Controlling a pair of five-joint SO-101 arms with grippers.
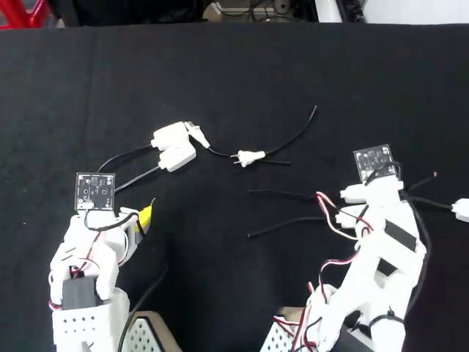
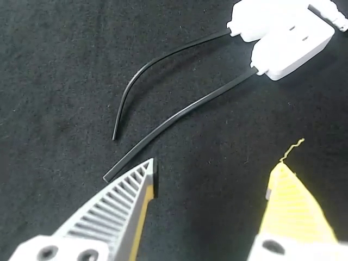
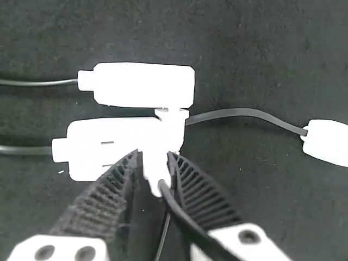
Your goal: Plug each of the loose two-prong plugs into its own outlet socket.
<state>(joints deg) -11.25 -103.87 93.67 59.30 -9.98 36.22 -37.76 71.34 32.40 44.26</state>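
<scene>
Left claw [image 2: 215, 166] gapes over bare black tabletop [image 2: 54, 65] near two white outlet sockets [image 2: 283, 38]. Right claw [image 3: 154, 157] clamps a white two-prong plug [image 3: 168, 130] against another white socket [image 3: 103, 144].

Soft, even light fell from above on the black counter [image 1: 242, 73], which swallowed it and showed almost no shadows. The white socket blocks [image 1: 174, 147] glared against the cloth, their detail washed out. The plug [image 3: 156, 176] pinched in the right pincer [image 3: 154, 159] burned to flat white. The left pincer [image 2: 216, 165], spread wide, was evenly lit, its yellow finger [image 2: 293, 212] glowing. Beyond the counter's far edge a bright wall [image 1: 410, 9] flared.
</scene>
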